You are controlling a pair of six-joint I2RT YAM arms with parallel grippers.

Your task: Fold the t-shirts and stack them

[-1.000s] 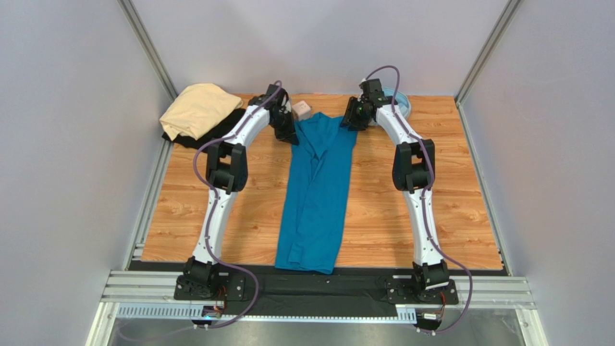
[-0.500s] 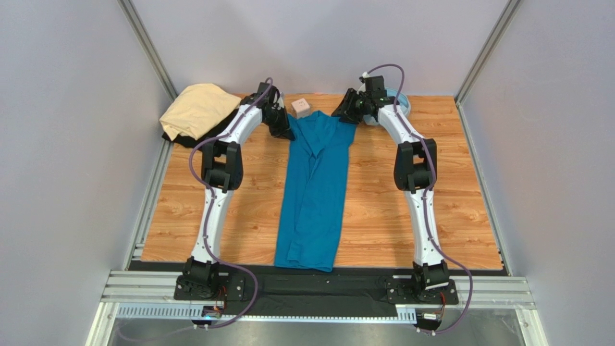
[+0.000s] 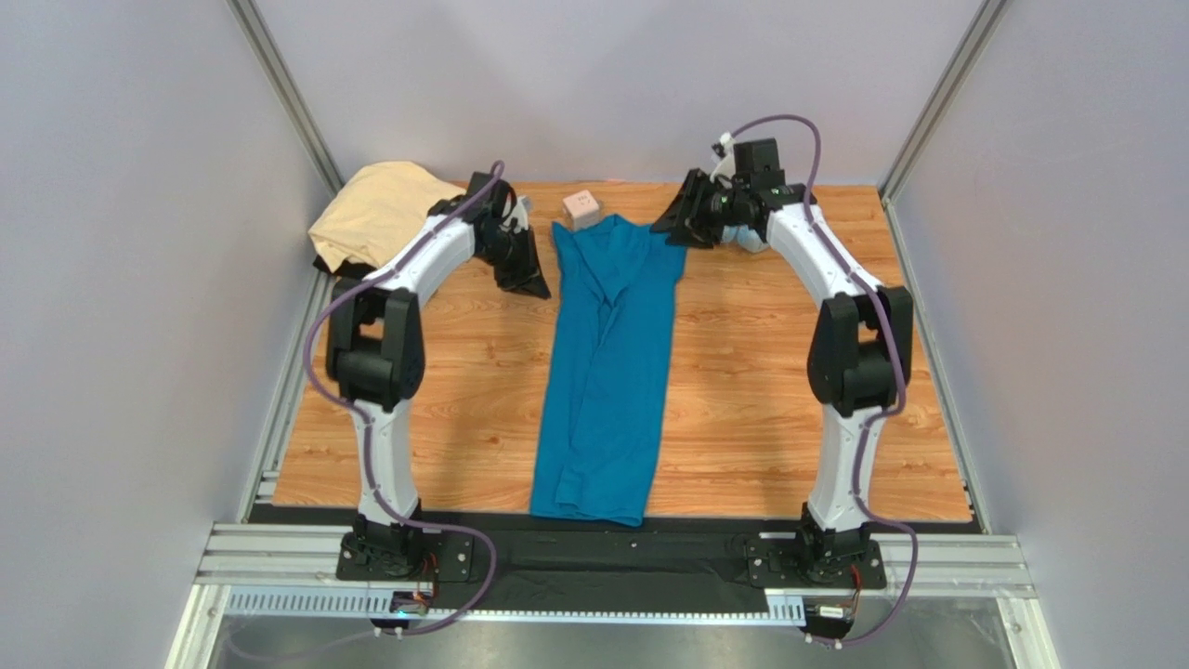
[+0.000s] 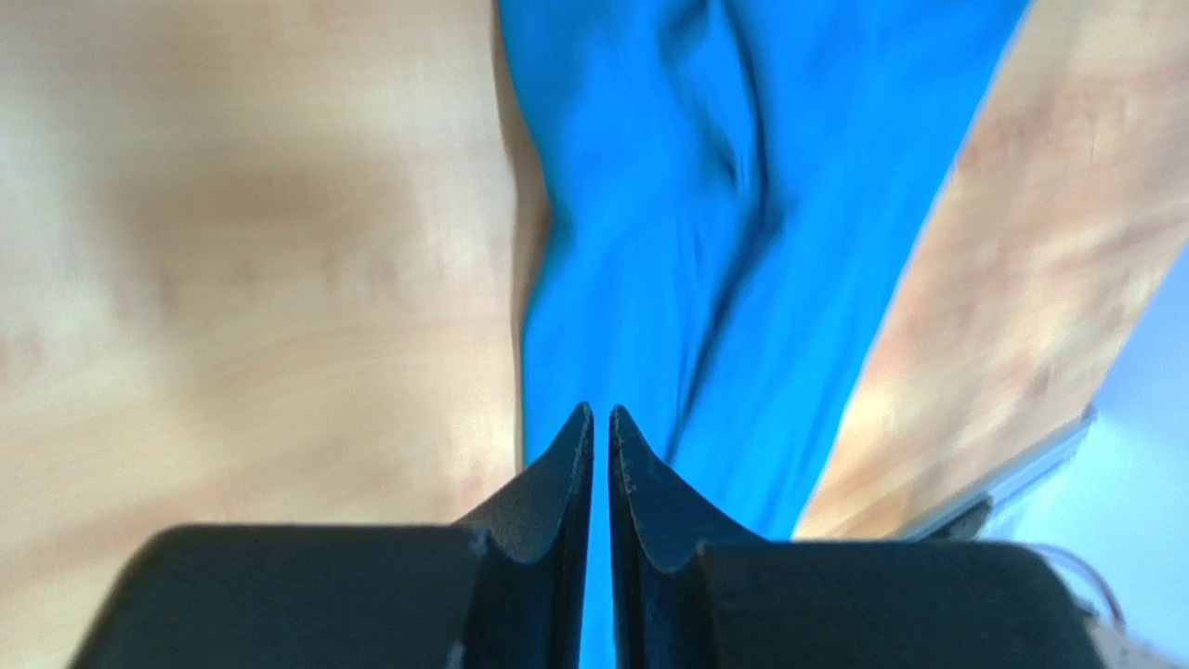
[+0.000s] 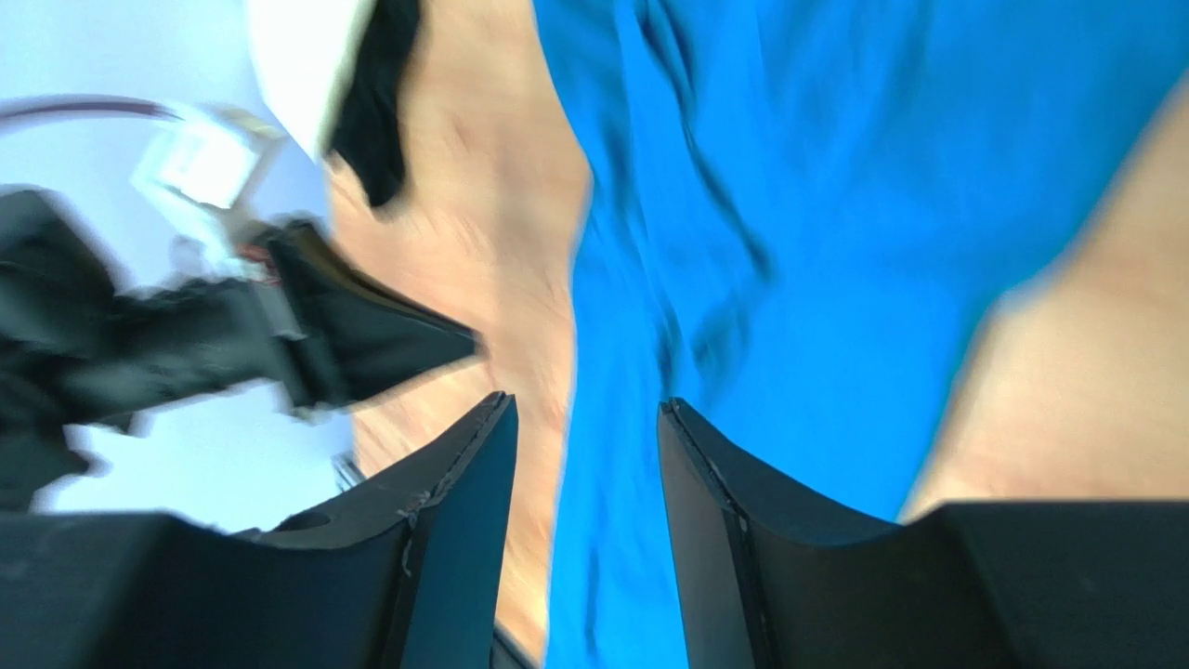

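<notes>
The teal-blue t-shirt (image 3: 607, 370) lies as a long narrow strip down the middle of the table (image 3: 782, 404); it also fills the left wrist view (image 4: 726, 209) and the right wrist view (image 5: 838, 209). The tan t-shirt (image 3: 366, 209) is bunched at the back left, and the black t-shirt (image 5: 377, 98) peeks out from under it. My left gripper (image 3: 528, 272) (image 4: 600, 411) hangs just left of the teal shirt's far end, shut with nothing in it. My right gripper (image 3: 681, 223) (image 5: 586, 402) hovers at the shirt's far right corner, open and empty.
A small pink cube (image 3: 582, 209) sits at the back edge just beyond the teal shirt. Grey walls and metal rails close in the table on the left, right and back. Bare wood shows on either side of the teal strip.
Both arms have swung their elbows outward. The left gripper has drawn left off the teal shirt's far end, and the right gripper has lifted off its corner. The shirt lies still.
</notes>
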